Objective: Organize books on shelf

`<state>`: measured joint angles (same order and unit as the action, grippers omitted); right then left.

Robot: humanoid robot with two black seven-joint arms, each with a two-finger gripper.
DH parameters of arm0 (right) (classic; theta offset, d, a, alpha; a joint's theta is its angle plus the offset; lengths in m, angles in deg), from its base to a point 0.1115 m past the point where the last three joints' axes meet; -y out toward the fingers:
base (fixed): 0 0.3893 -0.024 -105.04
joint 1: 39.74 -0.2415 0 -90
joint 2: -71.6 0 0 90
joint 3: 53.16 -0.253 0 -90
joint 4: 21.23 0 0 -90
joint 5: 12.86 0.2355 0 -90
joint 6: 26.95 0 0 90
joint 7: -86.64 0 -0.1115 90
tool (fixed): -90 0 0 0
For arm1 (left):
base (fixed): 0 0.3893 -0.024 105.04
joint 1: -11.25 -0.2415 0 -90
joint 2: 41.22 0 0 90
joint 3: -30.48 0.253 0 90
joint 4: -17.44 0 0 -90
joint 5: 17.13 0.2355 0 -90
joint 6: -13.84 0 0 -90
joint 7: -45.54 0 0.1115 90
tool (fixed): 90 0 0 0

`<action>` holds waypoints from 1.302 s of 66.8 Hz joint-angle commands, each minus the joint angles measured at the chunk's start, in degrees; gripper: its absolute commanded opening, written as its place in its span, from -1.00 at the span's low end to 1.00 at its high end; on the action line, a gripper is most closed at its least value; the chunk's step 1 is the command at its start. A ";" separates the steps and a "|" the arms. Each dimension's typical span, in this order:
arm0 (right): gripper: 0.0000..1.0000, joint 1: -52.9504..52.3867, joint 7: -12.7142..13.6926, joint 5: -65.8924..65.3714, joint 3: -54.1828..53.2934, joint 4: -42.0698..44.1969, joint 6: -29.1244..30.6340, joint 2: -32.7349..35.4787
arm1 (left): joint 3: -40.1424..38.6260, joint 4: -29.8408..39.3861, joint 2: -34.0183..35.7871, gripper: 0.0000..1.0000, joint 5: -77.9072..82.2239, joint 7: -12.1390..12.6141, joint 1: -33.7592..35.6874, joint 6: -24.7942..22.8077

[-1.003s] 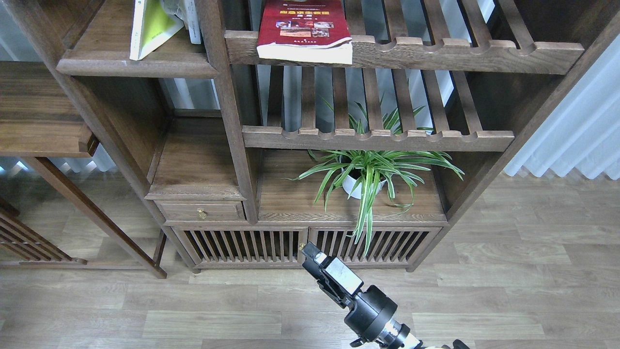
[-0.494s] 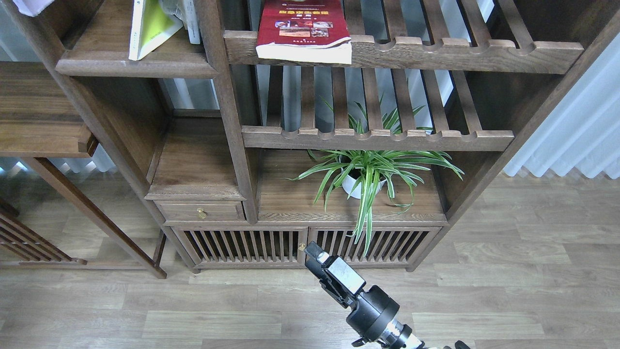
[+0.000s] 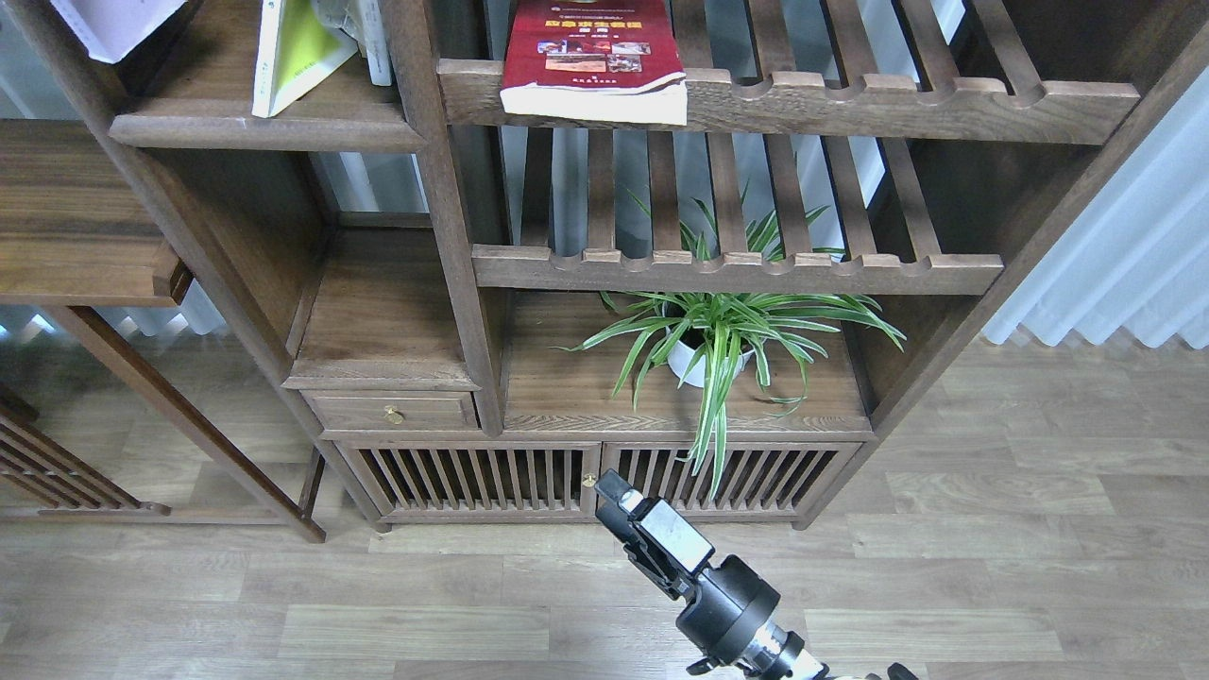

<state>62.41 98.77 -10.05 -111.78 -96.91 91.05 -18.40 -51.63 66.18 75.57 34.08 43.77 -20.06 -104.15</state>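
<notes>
Dark red book (image 3: 593, 52), yellow-green book (image 3: 293, 52), dark-brown shelf (image 3: 264, 123).

One book (image 3: 297, 52) leans on the shelf (image 3: 264, 127), another (image 3: 593, 61) lies right of it on slats.

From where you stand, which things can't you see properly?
- Pale book, head view: top edge cuts it off; whatever holds it is out of view.
- Yellow-green book on the solid shelf: its upper part is cropped.
- Red book: title print too small to read.
- Right gripper: dark and end-on, so open or shut is unclear.
</notes>
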 commanded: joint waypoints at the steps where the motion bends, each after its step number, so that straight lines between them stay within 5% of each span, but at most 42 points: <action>1: 0.99 -0.01 0.00 0.00 0.00 0.01 0.00 0.00 | 1.86 -2.94 -1.40 -0.97 0.12 -0.08 2.74 -0.01; 31: 0.99 -0.01 -0.09 0.00 -0.18 -0.08 0.00 0.00 | 4.68 -11.47 -5.70 -0.97 1.61 -0.96 8.10 -0.01; 87: 0.99 0.07 -0.35 0.09 -0.53 0.01 0.00 0.00 | 4.68 -18.06 -13.52 -0.98 1.61 -9.75 6.61 -0.01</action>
<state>62.46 98.41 -9.96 -112.04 -96.96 91.05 -18.40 -46.97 48.94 63.10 35.78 34.60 -13.10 -104.17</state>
